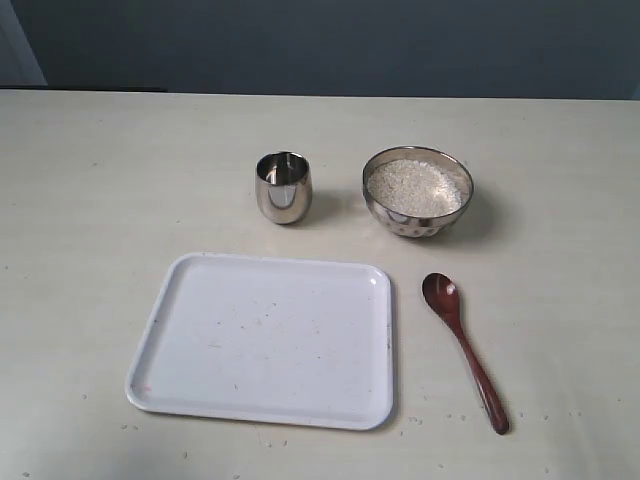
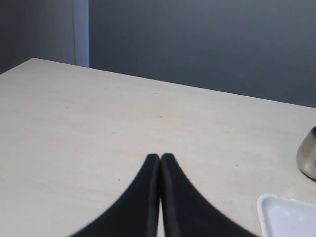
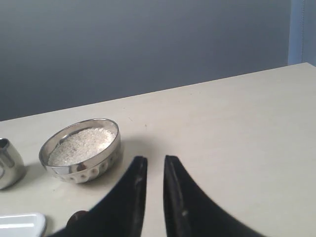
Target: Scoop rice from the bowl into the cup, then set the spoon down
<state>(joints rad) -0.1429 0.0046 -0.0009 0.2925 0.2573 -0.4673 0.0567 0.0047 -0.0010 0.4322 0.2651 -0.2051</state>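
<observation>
step, likely: pick up spoon [image 1: 468, 355] | right gripper [image 3: 155, 159]: narrowly parted, empty | left gripper [image 2: 160, 156]: tips together, empty | tip: widen, pinch mid-handle squarely, lift level

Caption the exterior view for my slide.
Steel cup and bowl of rice beyond a white tray; wooden spoon on the table beside it.

Pale cream surface [image 1: 100, 180], faint streaky grain, scattered dark specks. Mirror-bright silver cup [image 1: 284, 187], dark reflections. Silver bowl [image 1: 416, 226], dimpled band round lower wall. Off-white rice [image 1: 415, 187], granular. Glossy dark reddish-brown spoon [image 1: 462, 340], small white highlight. White tray [image 1: 270, 340], tiny dark flecks. Black left hand [image 2: 160, 158], black right hand [image 3: 154, 165]. Dull grey-blue wall [image 1: 320, 45], paler blue strip at edge.
</observation>
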